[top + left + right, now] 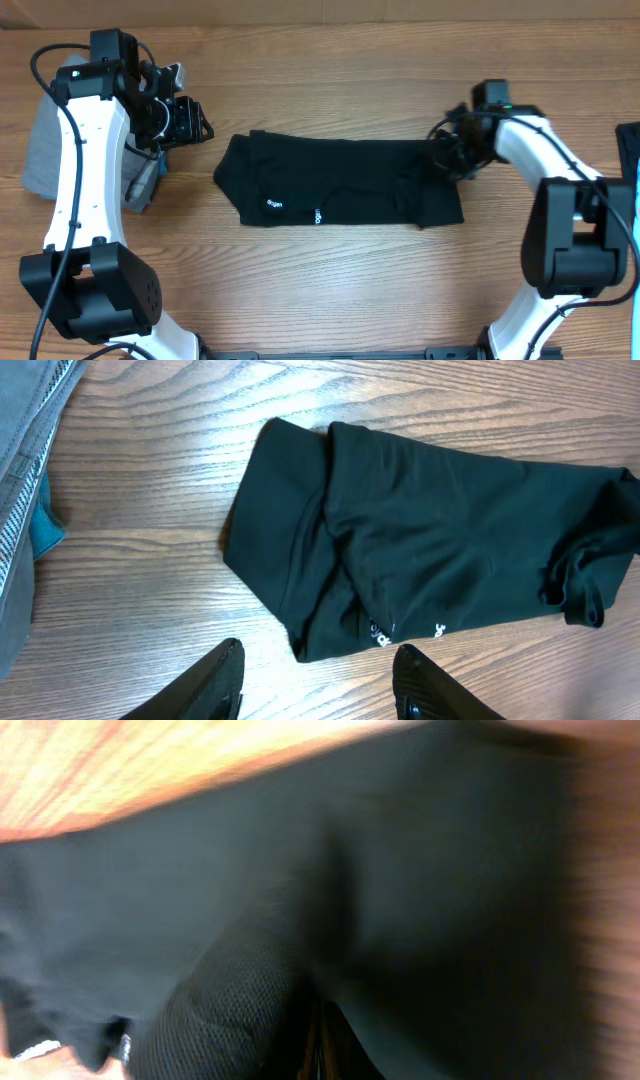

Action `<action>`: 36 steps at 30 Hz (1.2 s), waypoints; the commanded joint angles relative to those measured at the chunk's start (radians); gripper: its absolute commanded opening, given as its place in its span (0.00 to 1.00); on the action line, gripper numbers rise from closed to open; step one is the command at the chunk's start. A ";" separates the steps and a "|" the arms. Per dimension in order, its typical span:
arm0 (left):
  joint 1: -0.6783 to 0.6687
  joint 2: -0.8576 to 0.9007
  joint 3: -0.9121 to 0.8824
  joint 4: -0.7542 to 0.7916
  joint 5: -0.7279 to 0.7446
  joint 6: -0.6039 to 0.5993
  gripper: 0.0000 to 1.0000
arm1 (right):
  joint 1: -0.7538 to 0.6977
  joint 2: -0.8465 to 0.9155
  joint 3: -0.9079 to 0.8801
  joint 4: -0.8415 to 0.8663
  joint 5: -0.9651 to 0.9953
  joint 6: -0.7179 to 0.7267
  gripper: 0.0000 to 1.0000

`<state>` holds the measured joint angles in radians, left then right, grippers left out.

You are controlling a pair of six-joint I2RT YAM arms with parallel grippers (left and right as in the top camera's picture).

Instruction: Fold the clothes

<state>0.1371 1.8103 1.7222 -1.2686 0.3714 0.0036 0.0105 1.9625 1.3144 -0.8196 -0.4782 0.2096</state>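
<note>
The clothes [340,180] are a black garment folded into a long strip across the middle of the table, with small white logo prints along the near edge. My left gripper [203,125] hovers off the strip's left end. In the left wrist view this gripper [320,660] stands open with only bare table between its fingers, and the clothes [440,530] lie just beyond. My right gripper [447,152] sits on the strip's far right corner. In the right wrist view its jaws [320,1040] are pressed together, shut on the black fabric [450,870] that fills the frame.
A light grey zippered bag lies at the far left under the left arm, also seen in the left wrist view [20,460] with a teal piece [45,525] beneath. A dark blue item [630,150] shows at the right edge.
</note>
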 commanded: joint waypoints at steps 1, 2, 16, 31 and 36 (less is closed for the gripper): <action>-0.008 0.007 0.022 -0.003 0.015 0.019 0.51 | 0.064 -0.021 0.004 0.115 -0.221 0.026 0.04; -0.008 0.007 0.022 -0.003 0.015 0.019 0.51 | 0.074 -0.021 0.010 0.163 -0.265 0.028 0.04; -0.008 0.007 0.022 0.002 0.015 0.019 0.52 | 0.025 -0.053 0.140 -0.300 0.050 -0.140 0.24; -0.008 0.007 0.022 0.000 0.015 0.019 0.52 | 0.267 -0.021 0.030 -0.107 0.403 0.082 0.13; -0.008 0.007 0.022 -0.013 0.015 0.019 0.53 | 0.270 -0.021 0.040 -0.032 0.352 0.143 0.04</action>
<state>0.1371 1.8103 1.7222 -1.2732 0.3714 0.0036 0.2783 1.9442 1.3483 -0.8719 -0.1158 0.2928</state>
